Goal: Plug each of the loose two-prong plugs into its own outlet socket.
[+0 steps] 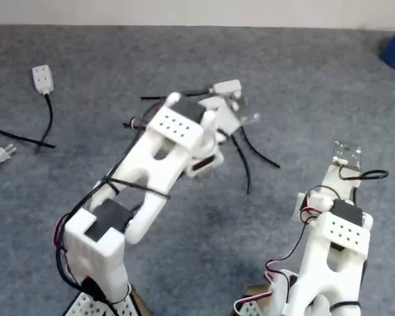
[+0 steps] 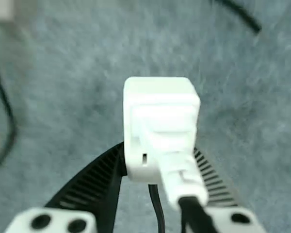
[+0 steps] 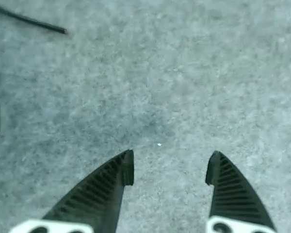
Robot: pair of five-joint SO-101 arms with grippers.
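A white outlet socket [image 2: 160,116], with a white plug [image 2: 182,179] and its black cord at the near face, is clamped in the left tool [image 2: 159,150]. Well off to that tool's side, a second socket [image 1: 43,78] and a loose plug [image 1: 1,156] lie on the grey table [image 1: 303,79]. The right tool [image 3: 170,155] hangs above the table, spread wide and empty.

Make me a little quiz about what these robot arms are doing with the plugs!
1. True or false: the right gripper holds a plug.
2. What does the left gripper grip? A) a white socket B) a cup C) nothing
3. Fill in: the cord of the far socket is ____ in colour.
Key: 1 false; 2 A; 3 black.
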